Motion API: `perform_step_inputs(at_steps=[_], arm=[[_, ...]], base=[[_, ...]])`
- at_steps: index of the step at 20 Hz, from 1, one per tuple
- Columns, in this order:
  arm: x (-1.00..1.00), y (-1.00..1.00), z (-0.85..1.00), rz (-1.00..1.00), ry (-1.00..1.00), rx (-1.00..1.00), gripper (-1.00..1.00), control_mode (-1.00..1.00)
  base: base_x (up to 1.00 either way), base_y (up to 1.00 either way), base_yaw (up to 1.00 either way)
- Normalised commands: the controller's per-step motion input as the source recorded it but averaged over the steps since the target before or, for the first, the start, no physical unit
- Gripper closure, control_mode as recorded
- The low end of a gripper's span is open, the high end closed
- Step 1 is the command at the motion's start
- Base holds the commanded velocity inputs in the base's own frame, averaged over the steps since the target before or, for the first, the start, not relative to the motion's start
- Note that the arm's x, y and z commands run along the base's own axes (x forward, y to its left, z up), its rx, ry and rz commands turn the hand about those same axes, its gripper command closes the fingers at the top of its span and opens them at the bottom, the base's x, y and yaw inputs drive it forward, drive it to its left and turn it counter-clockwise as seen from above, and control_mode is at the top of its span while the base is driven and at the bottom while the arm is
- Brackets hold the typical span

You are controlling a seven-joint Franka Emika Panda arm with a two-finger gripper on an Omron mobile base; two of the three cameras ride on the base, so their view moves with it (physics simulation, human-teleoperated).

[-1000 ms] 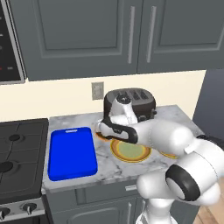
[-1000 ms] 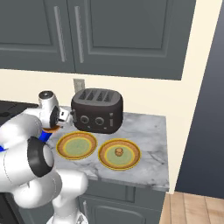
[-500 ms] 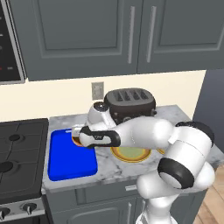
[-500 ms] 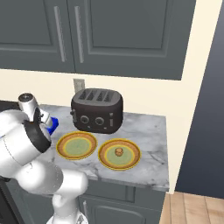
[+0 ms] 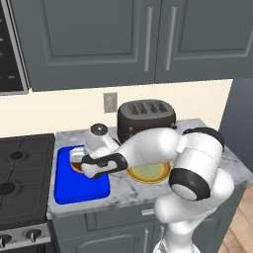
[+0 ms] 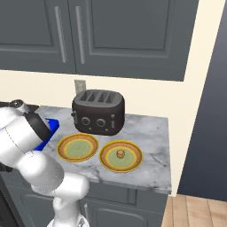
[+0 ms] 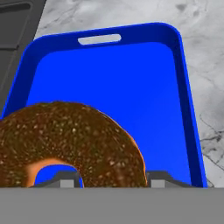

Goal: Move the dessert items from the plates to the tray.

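Claw (image 7: 113,178) grips brown chocolate ring donut (image 7: 70,142). Bright blue flat tray (image 7: 116,83) lies right under donut. Next move: straight down, let go.

My donut (image 7: 70,140) is dark brown with tiny light specks and an orange edge. The tray (image 7: 109,83) is bright blue. Both plates (image 6: 78,147) have yellow-orange rims and pale green middles. The counter (image 6: 150,153) is grey marble.
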Motion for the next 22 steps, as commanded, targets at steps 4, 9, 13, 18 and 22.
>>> perform_step_inputs(at_steps=[4,9,13,18,22], arm=[[0.06,0.00,0.56,-0.01,-0.05,0.00,-1.00,-1.00],[0.01,-0.06,0.91,-0.07,-0.08,0.00,-1.00,-1.00],[-0.10,-0.85,0.43,-0.13,0.00,-0.01,-1.00,-1.00],[-0.38,-1.00,0.00,-0.08,0.00,0.00,-1.00,-1.00],[-0.43,-1.00,0.00,-0.05,0.01,0.00,-1.00,-1.00]], base=[[0.00,0.00,0.00],[0.00,0.00,0.00],[0.00,0.00,0.00],[0.00,0.00,0.00],[0.00,0.00,0.00]])
